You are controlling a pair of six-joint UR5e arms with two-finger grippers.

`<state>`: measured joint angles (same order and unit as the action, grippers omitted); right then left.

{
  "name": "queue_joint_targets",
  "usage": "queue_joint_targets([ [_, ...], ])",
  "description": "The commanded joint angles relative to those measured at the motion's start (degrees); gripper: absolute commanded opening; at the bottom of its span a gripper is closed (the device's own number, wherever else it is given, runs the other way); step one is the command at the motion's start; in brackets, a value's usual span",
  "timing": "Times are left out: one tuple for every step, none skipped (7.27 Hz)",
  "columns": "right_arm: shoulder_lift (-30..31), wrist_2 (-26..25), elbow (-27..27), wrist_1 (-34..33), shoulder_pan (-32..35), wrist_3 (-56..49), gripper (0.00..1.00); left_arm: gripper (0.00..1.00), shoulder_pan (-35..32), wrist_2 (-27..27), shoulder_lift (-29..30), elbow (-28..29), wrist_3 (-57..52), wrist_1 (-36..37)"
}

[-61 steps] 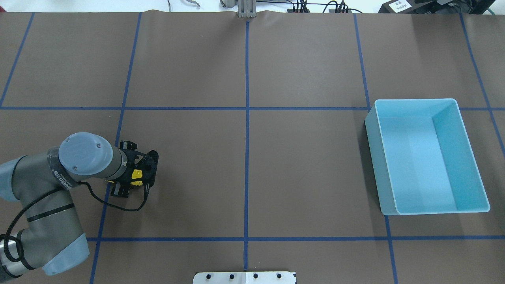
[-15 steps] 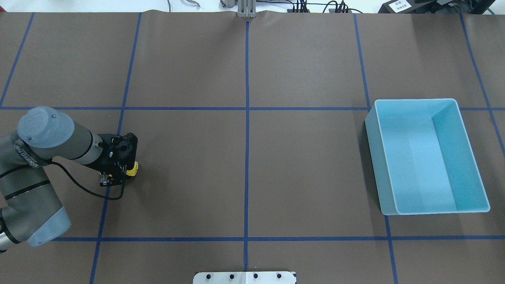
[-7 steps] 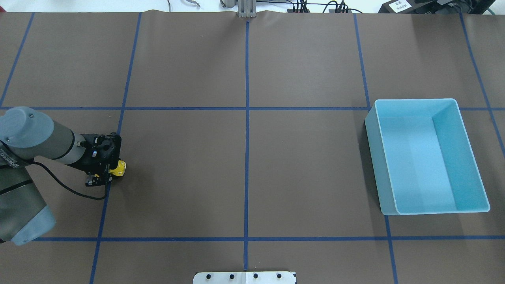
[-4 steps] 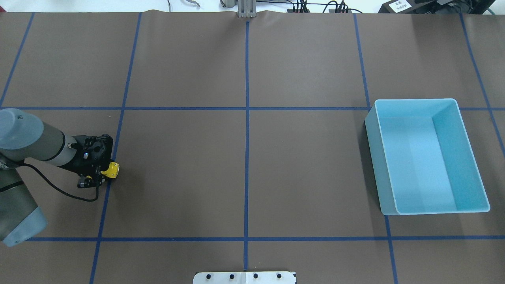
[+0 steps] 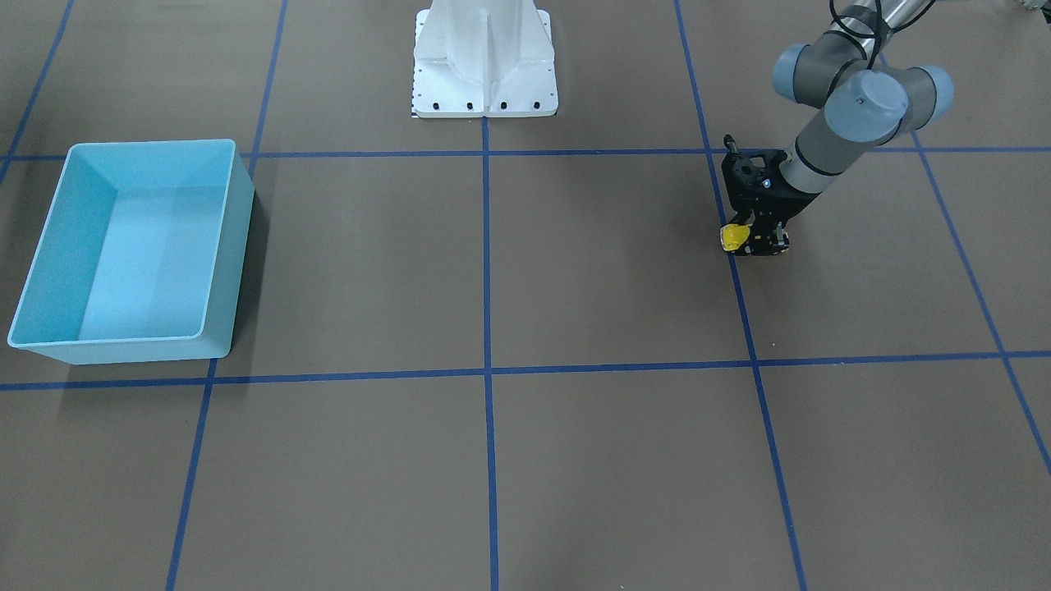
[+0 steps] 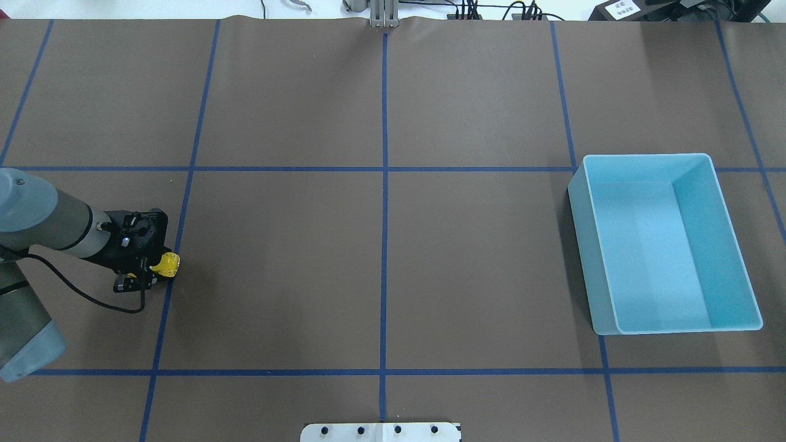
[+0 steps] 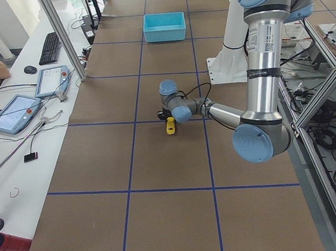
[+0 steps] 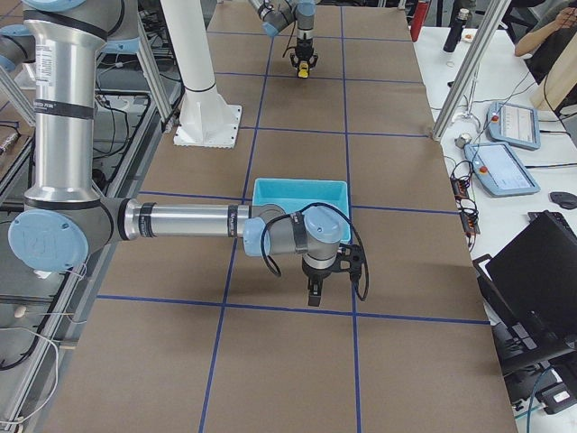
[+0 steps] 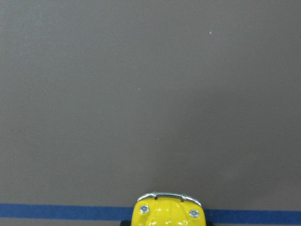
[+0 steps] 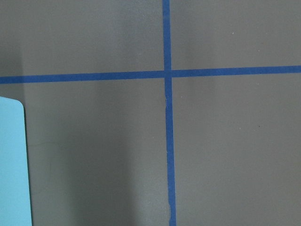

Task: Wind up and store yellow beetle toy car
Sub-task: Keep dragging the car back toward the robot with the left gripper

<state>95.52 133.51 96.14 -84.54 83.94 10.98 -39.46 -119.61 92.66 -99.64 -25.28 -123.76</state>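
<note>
Yellow beetle toy car point(image 6: 166, 263), clenched in your left fingers point(image 5: 764, 242) on the table point(image 6: 276, 276): winding, probably; next, pull it back, pressed down.

The left arm point(image 5: 809, 148) is made of silver-grey tubes with rounded pale blue joint caps point(image 5: 866, 94), each cap marked by a small dark screw. Black bands ring the joints. A printed label point(image 7: 264, 42) runs down its upright tube; the lettering looks like a maker's name but is too small to read. A thin black cable point(image 6: 128, 311) runs to the black left gripper point(image 5: 759, 244), which carries a tiny bluish light. The right arm point(image 8: 180, 221) has the same finish and its own black wrist cable point(image 8: 353, 244). The white pedestal point(image 5: 484, 49) has a flat plate with dark screws.
</note>
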Motion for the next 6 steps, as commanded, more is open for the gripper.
queue_joint_targets([
  [0.3,0.1,0.0,0.0,0.0,0.0,1.00,0.03,-0.7,-1.1,-1.4,0.2,-1.3,-1.0],
  [0.3,0.1,0.0,0.0,0.0,0.0,1.00,0.03,-1.0,-1.6,-1.9,0.2,-1.3,-1.7],
  [0.3,0.2,-0.1,0.0,0.0,0.0,1.00,0.03,-1.1,-1.7,-2.5,0.2,-1.3,-2.3],
  [0.3,0.2,-0.1,0.0,-0.1,0.0,1.00,0.03,-1.1,-1.8,-3.0,0.2,-1.3,-3.1],
  [0.3,0.2,-0.2,0.1,-0.1,0.0,1.00,0.03,-1.2,-1.8,-3.2,0.3,-1.3,-3.4],
  [0.2,0.1,-0.2,0.1,-0.1,0.0,1.00,0.03,-1.2,-1.8,-3.4,0.4,-1.3,-3.8],
])
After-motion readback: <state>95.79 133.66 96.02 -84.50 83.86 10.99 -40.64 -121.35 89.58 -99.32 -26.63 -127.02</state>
